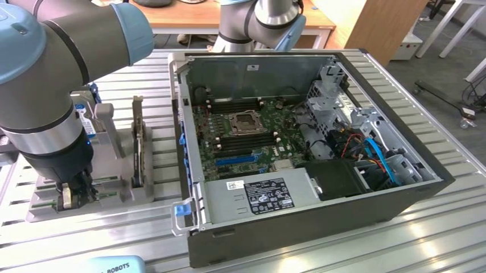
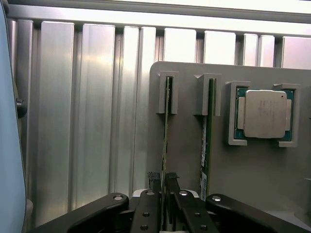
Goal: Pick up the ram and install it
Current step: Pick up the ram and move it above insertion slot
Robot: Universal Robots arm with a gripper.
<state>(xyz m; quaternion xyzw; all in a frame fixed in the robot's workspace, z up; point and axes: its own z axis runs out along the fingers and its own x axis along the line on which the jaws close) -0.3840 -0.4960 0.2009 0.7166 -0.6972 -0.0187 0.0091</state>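
Note:
Two green ram sticks stand on edge in slots of a grey holder. My gripper is down over one ram stick, its black fingers pressed against both faces of the board. The second ram stick stands free beside it. In the exterior view the gripper is at the holder's near end, to the exterior view's left of the open computer case. The ram still sits in its slot.
A square silver processor lies in a pocket of the holder past the second stick. A black card stands upright in the holder. The case's motherboard lies exposed, with cables and a drive cage at the exterior view's right.

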